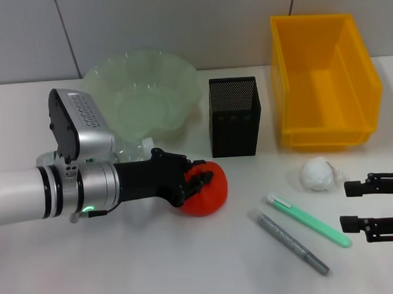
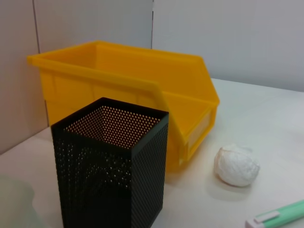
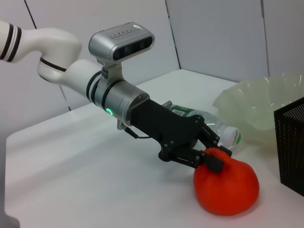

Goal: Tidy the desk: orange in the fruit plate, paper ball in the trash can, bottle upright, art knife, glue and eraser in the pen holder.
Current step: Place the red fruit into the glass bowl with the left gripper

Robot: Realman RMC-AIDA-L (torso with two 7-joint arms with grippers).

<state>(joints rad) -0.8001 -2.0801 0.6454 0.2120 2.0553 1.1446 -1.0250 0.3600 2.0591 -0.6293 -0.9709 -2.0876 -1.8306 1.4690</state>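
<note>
Fingers (image 3: 212,159) of the left gripper (image 1: 199,180) are clamped on the upper flank of the orange (image 1: 205,189), which sits on the bench (image 1: 157,267) just in front of the fruit plate (image 1: 143,97) and touching nothing else that shows. The hold looks shallow and high on a lumpy fruit, so the orange could roll out during the lift, and the wavy rim of the plate could catch it on the way over. The bottle (image 3: 209,124) lies on its side behind the left gripper, close enough for the arm to nudge it. The pen holder (image 1: 234,117) stands beside the plate, and the trash can (image 1: 325,81) beyond it. The paper ball (image 1: 318,174) rests in front of the trash can, near the right gripper (image 1: 359,205), which waits low at the bench's right edge with its fingers apart. A green art knife (image 1: 309,220) and a grey glue stick (image 1: 288,241) lie between the two grippers. The bottle's label shows green, but no writing can be read.
</note>
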